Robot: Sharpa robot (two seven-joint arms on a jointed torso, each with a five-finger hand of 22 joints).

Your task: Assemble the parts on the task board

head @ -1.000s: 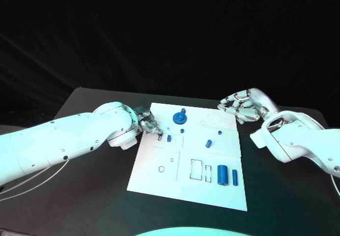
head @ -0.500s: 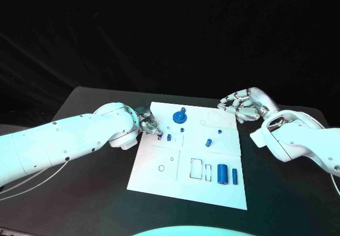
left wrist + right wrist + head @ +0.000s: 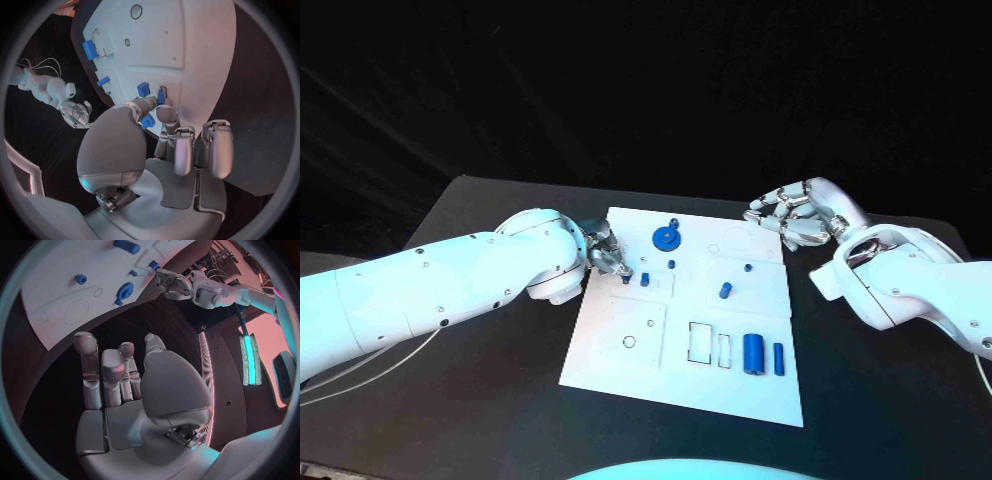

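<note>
— Task board [image 3: 678, 360] first: from the head camera we see the white plate lying in the middle of the black table [image 3: 488, 400], between our two hands. What sits on it?

— A blue gear [image 3: 666, 238] just beyond the left hand [image 3: 607, 255], a small blue block [image 3: 645, 280] right beside that hand's fingertips, a short blue peg [image 3: 726, 291] farther toward the right hand [image 3: 793, 217], and two blue cylinders [image 3: 766, 356] side by side on the board's near part, well apart from both hands.

— And the hands themselves?

— Our left hand is over the board's edge, fingers bent down. Our right hand hangs off the board's far corner, fingers curled.

— Left wrist camera next.

— The left hand's thumb and one finger [image 3: 165, 116] come together at a small blue part [image 3: 160, 97] at the board; we cannot tell whether they pinch it or merely touch it. Another blue block [image 3: 143, 89] lies just beside, and a third blue piece [image 3: 147, 121] shows under the fingers.

— Right wrist camera?

— The right hand's [image 3: 119, 390] fingers [image 3: 87, 367] stretch out side by side over the dark table, holding nothing. The board's edge lies ahead of them, with the gear [image 3: 124, 291] beyond the fingertips.
</note>
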